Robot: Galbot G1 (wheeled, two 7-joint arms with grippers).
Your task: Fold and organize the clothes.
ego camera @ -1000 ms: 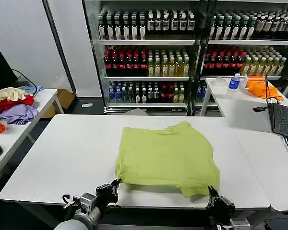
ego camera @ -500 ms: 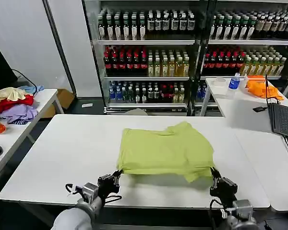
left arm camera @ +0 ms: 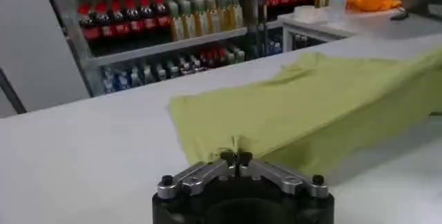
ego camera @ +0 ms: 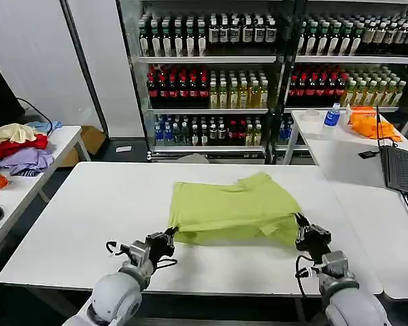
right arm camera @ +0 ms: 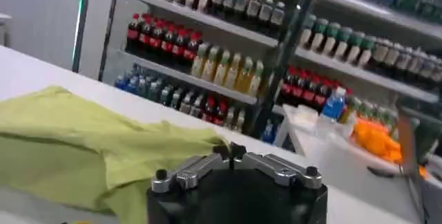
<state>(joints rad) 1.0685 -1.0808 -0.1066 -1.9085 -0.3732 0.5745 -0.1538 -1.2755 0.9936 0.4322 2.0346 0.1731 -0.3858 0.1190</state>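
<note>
The clothes, one lime short-sleeved T-shirt (ego camera: 234, 207), lie folded over on the white table (ego camera: 88, 204) in the head view. My left gripper (ego camera: 168, 234) is shut on the shirt's near left corner, and my right gripper (ego camera: 301, 221) is shut on its near right corner. Both corners are lifted off the table, so the near edge hangs between them. In the left wrist view the left gripper (left arm camera: 235, 157) pinches the lime fabric (left arm camera: 311, 108). Over in the right wrist view, the right gripper (right arm camera: 228, 152) pinches an edge of the shirt (right arm camera: 83, 149).
A side table at the left holds a cream, red and lilac garment pile (ego camera: 17, 149). At the right, another table carries a laptop (ego camera: 401, 170), a bottle (ego camera: 331, 116) and an orange cloth (ego camera: 368, 123). Drink shelves (ego camera: 258, 75) stand behind.
Both grippers have moved away from me over the table, carrying the shirt's near edge up and back over itself. The shirt now covers less depth of table.
</note>
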